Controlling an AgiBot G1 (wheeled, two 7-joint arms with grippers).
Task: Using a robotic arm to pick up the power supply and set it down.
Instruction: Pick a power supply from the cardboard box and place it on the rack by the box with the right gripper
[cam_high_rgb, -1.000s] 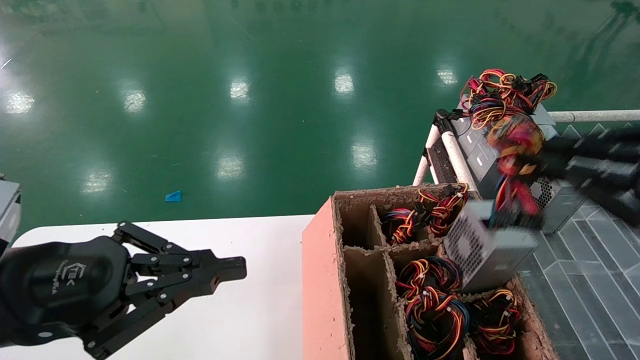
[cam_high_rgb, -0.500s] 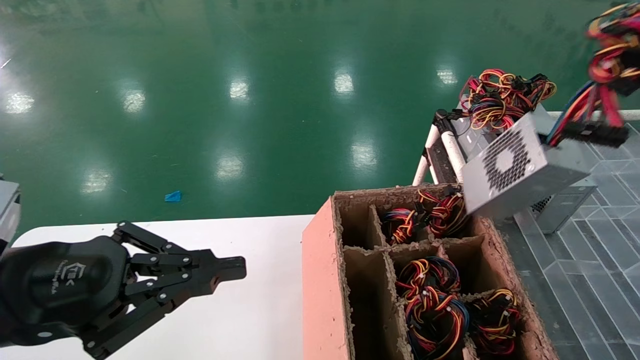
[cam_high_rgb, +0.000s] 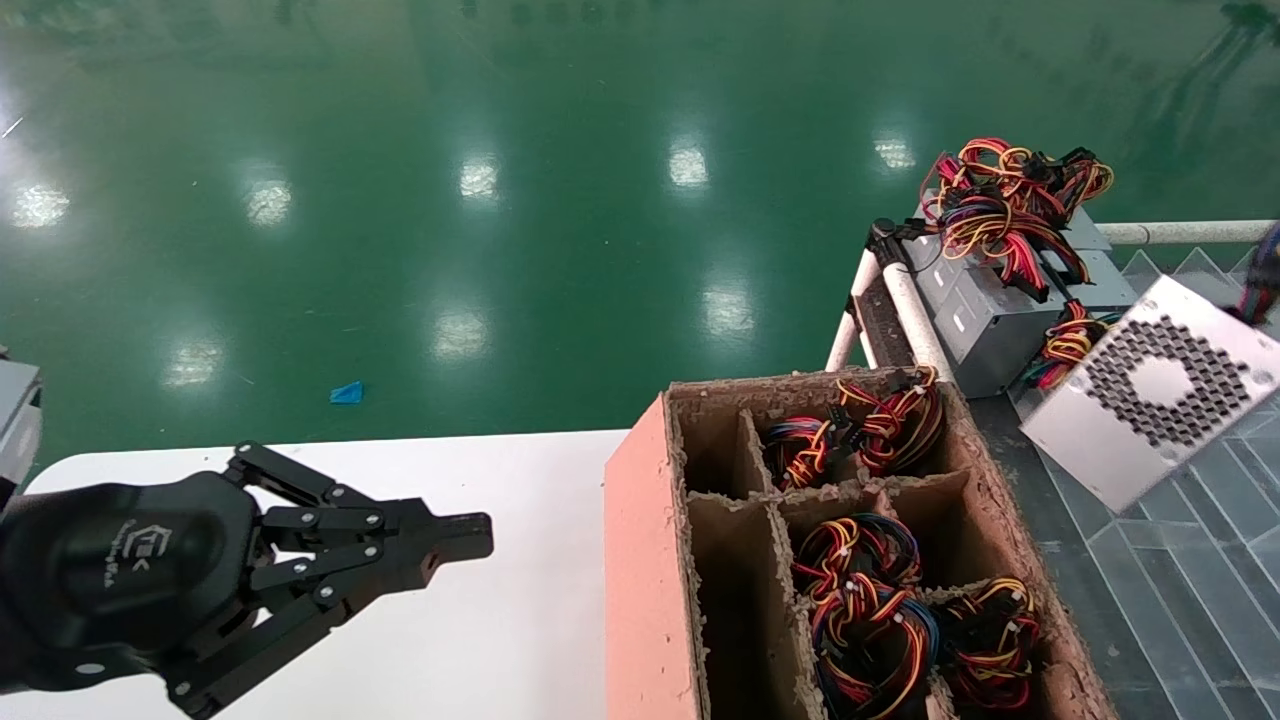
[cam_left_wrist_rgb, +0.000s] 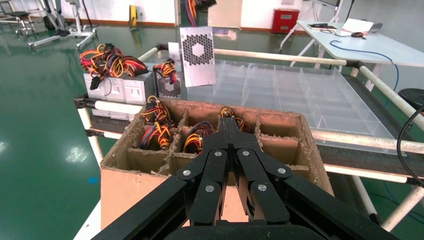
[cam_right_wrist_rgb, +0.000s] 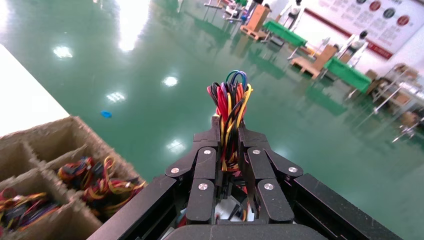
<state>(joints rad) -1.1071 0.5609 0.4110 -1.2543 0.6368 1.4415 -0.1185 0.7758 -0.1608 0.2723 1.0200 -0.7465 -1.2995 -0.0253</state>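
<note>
Resting low over the white bench (cam_high_rgb: 480, 640), near its front edge, my left end effector (cam_high_rgb: 470, 537) sits idle with its fingers clenched together, tips aimed toward the divided cardboard box (cam_high_rgb: 640, 560). That box stands at the bench's right edge; several of its compartments hold coiled wire bundles (cam_high_rgb: 865, 590), and at least the two on its left side look bare.

Beyond the box, my right end effector (cam_right_wrist_rgb: 229, 145) is grasping the power supply (cam_high_rgb: 1150, 385) by its wire bundle (cam_right_wrist_rgb: 230, 107): in the right wrist view the red, yellow and black wires stand pinched between the fingers (cam_right_wrist_rgb: 252, 155). In the head view this end effector itself lies off the right edge. The silver box hangs tilted over the clear gridded tray (cam_high_rgb: 1180, 560) to the right of the cardboard box, its honeycomb face with the solid centre turned toward me; I cannot tell whether its lower corner touches the tray.

Farther back, at the tray's far left corner, more grey power supplies (cam_high_rgb: 985, 315) sit side by side under a tangle of coloured wires (cam_high_rgb: 1005, 195). A white rail (cam_high_rgb: 1185, 232) frames the tray's far edge, and a glossy green floor (cam_high_rgb: 500, 200) spreads behind.
</note>
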